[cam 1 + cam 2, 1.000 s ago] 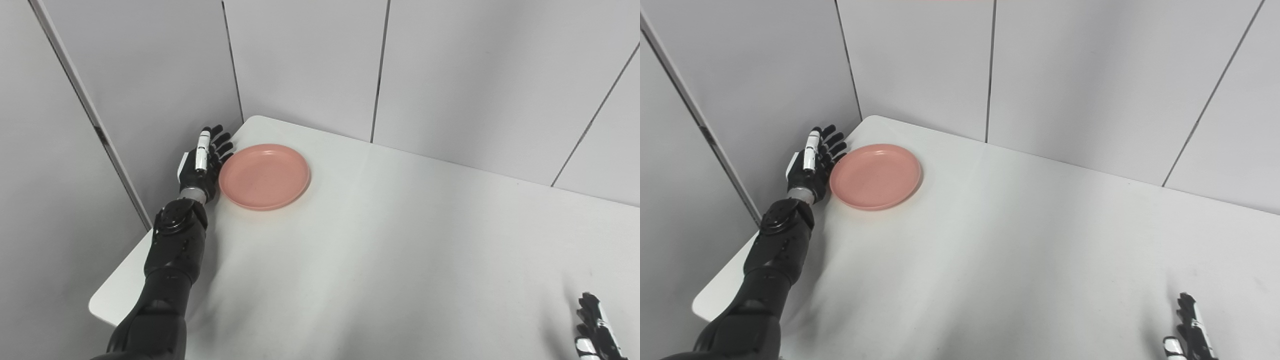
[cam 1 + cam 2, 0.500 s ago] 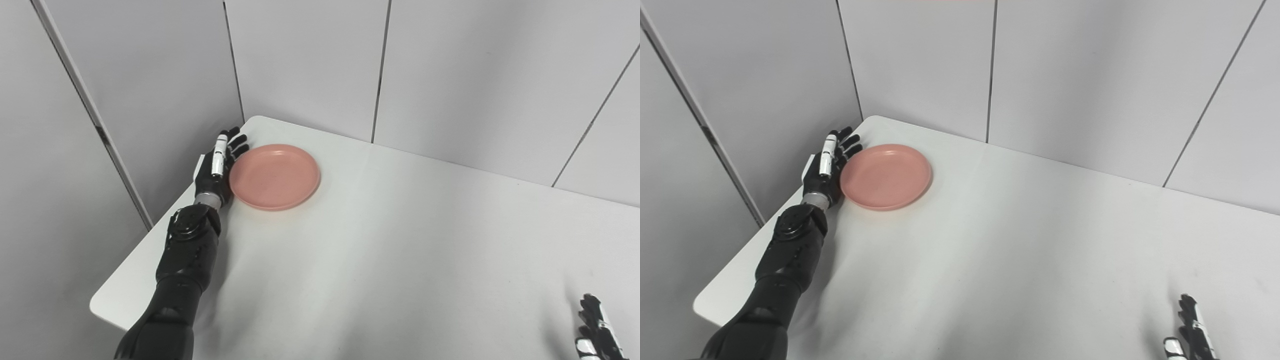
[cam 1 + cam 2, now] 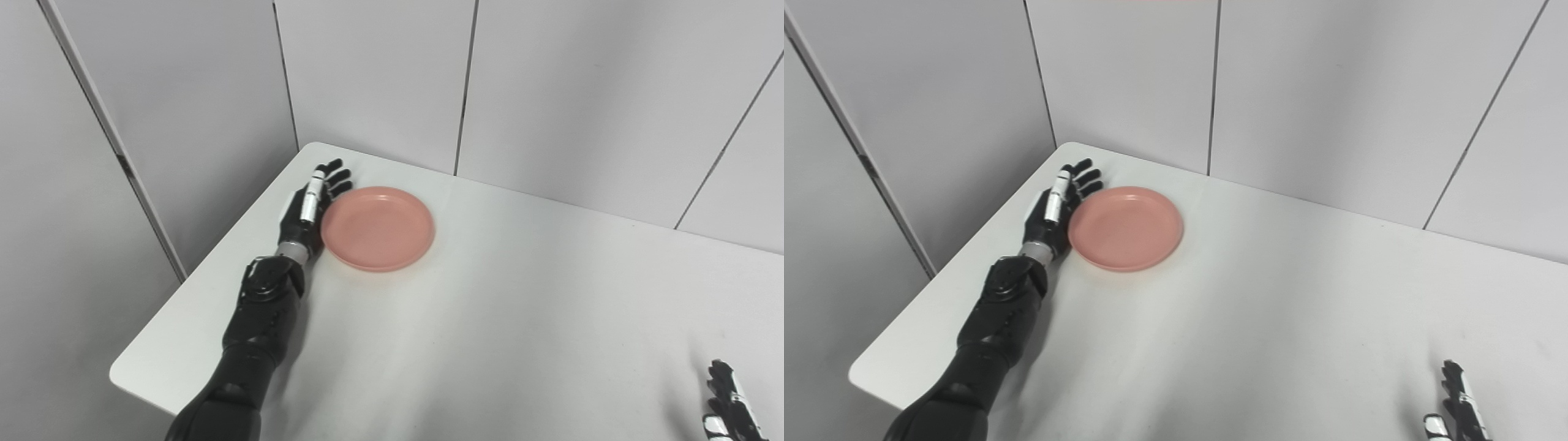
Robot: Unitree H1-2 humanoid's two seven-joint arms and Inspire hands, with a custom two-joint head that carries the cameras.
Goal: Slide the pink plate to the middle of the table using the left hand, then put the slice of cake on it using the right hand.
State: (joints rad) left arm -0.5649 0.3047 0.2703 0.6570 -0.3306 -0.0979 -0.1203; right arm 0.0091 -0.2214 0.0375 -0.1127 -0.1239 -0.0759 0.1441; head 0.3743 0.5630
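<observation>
Pink plate [image 3: 378, 228] mid-slide, near table [image 3: 490, 318] corner; left hand [image 3: 306, 211], fingers extended flat, abuts rim. Next: push toward centre. Right hand [image 3: 729, 404] idle, fingers apart.

Left hand [image 3: 306, 211], flat against rim, moved rightward from table's [image 3: 490, 318] left edge; pink plate [image 3: 378, 228] slid with it, right and slightly nearer, away from corner.
</observation>
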